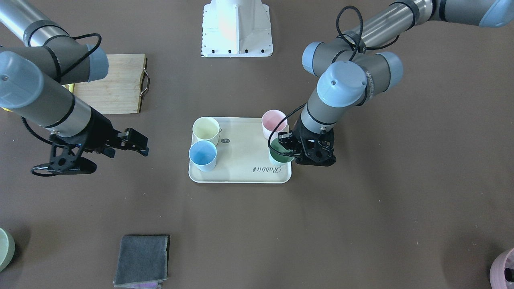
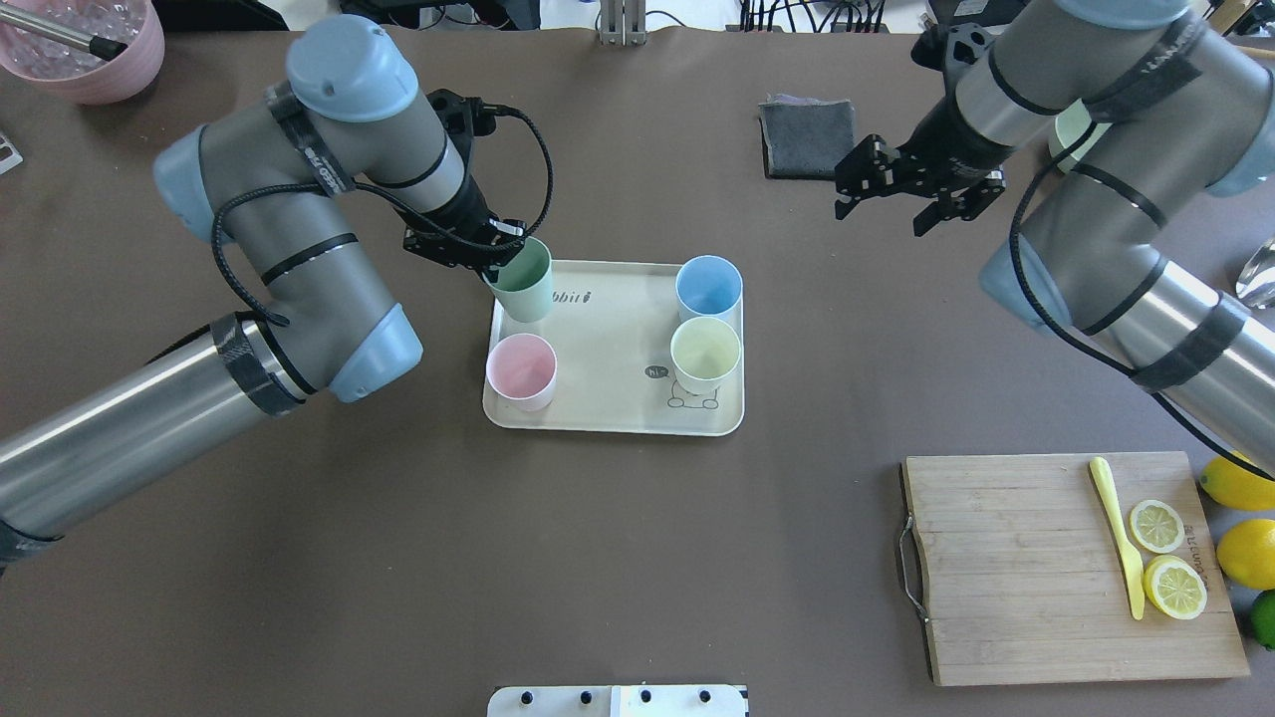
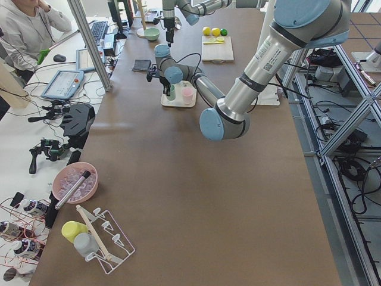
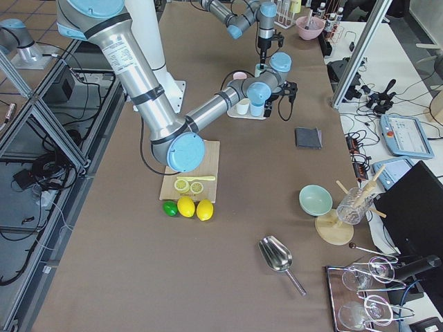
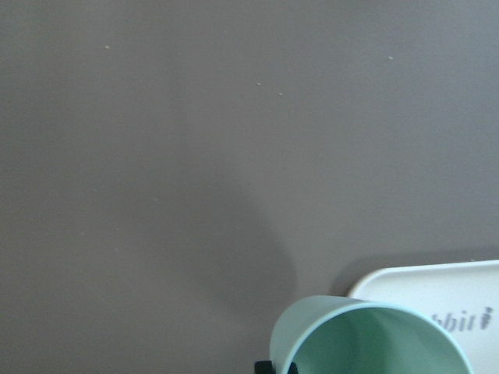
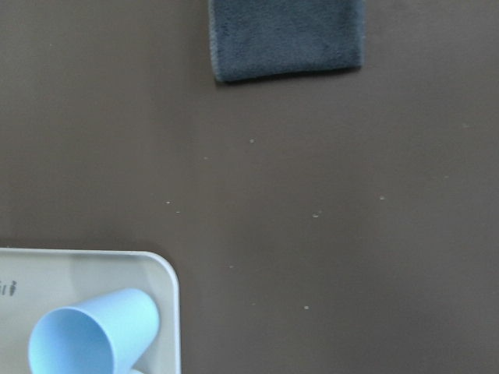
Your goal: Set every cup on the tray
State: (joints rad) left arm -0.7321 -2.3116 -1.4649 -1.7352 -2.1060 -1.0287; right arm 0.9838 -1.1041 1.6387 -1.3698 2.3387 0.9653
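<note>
The cream tray (image 2: pixel 608 339) lies mid-table. On it stand the pink cup (image 2: pixel 520 368), the light blue cup (image 2: pixel 708 291) and the pale yellow cup (image 2: pixel 705 354). My left gripper (image 2: pixel 493 264) is shut on the rim of the mint green cup (image 2: pixel 525 282) and holds it over the tray's far left corner, by the "Rabbit" script. The left wrist view shows that cup (image 5: pixel 366 339) against the tray's corner (image 5: pixel 437 292). My right gripper (image 2: pixel 885 209) is open and empty, to the right of the tray. The right wrist view shows the blue cup (image 6: pixel 90 335).
A grey cloth (image 2: pixel 807 124) lies beyond the tray. A wooden cutting board (image 2: pixel 1056 568) with lemon slices and a yellow knife is at the near right, with whole lemons beside it. A mauve-pink bowl (image 2: pixel 90 50) sits far left and a pale green bowl (image 1: pixel 4 249) far right.
</note>
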